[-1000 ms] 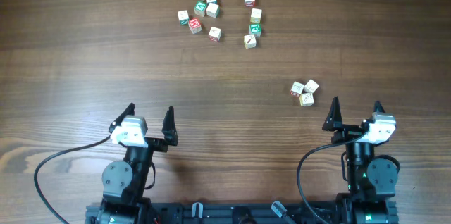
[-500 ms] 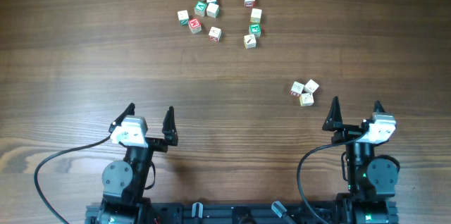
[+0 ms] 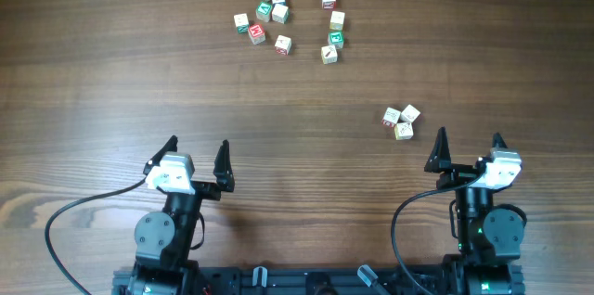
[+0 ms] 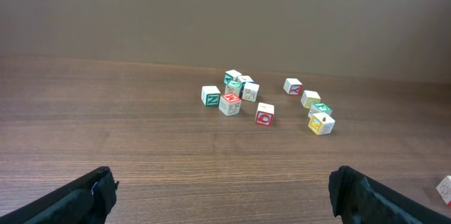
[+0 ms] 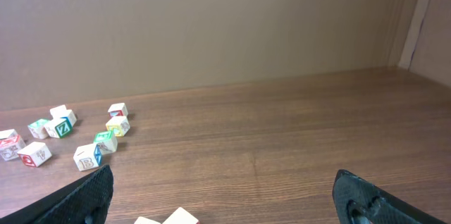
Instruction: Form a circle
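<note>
Left end effector [image 3: 197,144] wide and empty, right end effector [image 3: 469,134] likewise, cubes [image 3: 282,44] scattered on table [image 3: 121,63]

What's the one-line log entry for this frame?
left gripper: open, empty | right gripper: open, empty | blocks: scattered, none touched | circle: not formed

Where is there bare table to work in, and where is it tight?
Bare: the wide strip between the far blocks and the left tool, and the whole left side of the table. Crowded: the far blocks themselves, and the three blocks just ahead of the right tool.
</note>
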